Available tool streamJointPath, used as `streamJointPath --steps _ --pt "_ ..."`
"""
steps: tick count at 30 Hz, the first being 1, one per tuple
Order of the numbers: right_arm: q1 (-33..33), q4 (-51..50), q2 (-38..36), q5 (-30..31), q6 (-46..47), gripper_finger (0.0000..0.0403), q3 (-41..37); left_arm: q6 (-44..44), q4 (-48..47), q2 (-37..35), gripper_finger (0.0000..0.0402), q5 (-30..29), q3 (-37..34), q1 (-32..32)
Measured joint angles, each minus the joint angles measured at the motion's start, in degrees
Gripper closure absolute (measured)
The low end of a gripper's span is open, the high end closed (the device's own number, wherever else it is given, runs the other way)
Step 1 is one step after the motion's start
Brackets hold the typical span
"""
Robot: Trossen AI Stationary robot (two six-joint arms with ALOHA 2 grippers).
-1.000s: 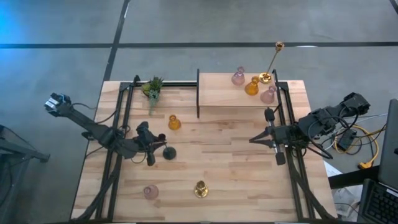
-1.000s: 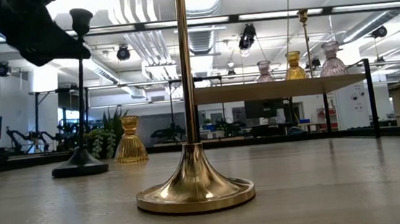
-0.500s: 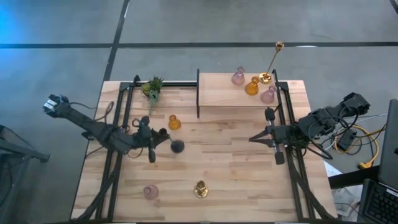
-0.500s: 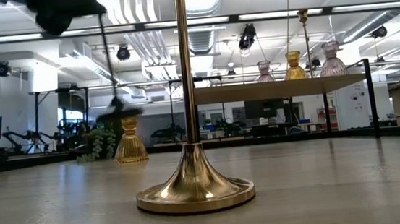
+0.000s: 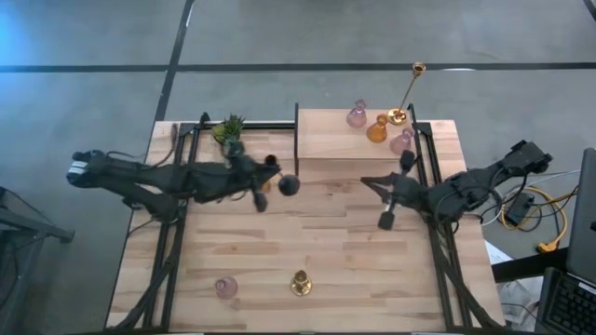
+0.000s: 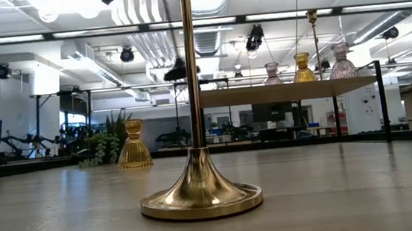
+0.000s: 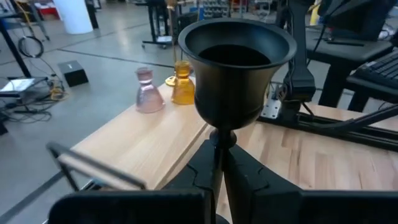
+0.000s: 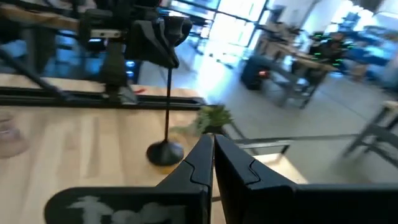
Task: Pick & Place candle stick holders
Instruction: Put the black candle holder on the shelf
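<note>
High view: left tool (image 5: 264,179) was clamped on the black stemmed candle holder (image 5: 287,183), hanging over the wooden desk (image 5: 326,242) near the raised wooden shelf (image 5: 328,140).
Low view: tall gold candlestick (image 6: 199,183) sat up front, amber glass holder (image 6: 133,144) further back.
Left wrist view: black cup (image 7: 236,68) right above the pinched fingers.
Right wrist view: right tool (image 8: 210,163) was fully closed, holding nothing.

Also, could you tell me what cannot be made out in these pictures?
- Low view: the tall gold metal candle stick holder is cut off by the top edge.
- Low view: the black stemmed candle holder shows only its blurred base, beside the gold stem.
- Left wrist view: the left gripper hides that holder's base.
</note>
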Motion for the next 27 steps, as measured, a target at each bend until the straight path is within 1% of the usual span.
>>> streamJointPath --steps 2,6,8,11,14,18,22,27 --pt "0.01 2.84 2.02 2.41 -1.47 0.0394 0.00 0.70 -0.17 3.56 0.0385 1.43 3.26 1.47" --pt "-0.07 8.75 5.57 7.88 -4.09 0.0394 0.00 3.39 -0.09 9.93 0.0385 1.74 10.43 3.16" --pt "-0.45 10.88 7.15 10.52 -5.04 0.0394 0.02 4.72 0.02 12.67 0.0385 2.83 13.81 3.58" --pt "-1.46 12.88 8.93 11.93 -4.81 0.0387 0.02 6.21 -0.06 16.04 0.0385 4.23 18.26 3.86" --pt "-2.94 14.05 10.18 12.12 -3.53 0.0362 0.04 7.36 -0.70 18.33 0.0385 4.33 21.57 4.10" --pt "-5.25 16.39 11.96 12.12 -3.66 0.0319 0.04 7.60 -0.94 20.24 0.0385 4.53 23.75 4.35" --pt "-7.62 18.88 13.56 12.09 -3.74 0.0281 0.09 7.36 -0.86 21.52 0.0385 6.87 25.25 4.73" --pt "-9.47 19.54 14.83 11.77 -3.23 0.0253 0.41 7.36 -0.73 22.10 0.0385 8.00 26.01 4.95"
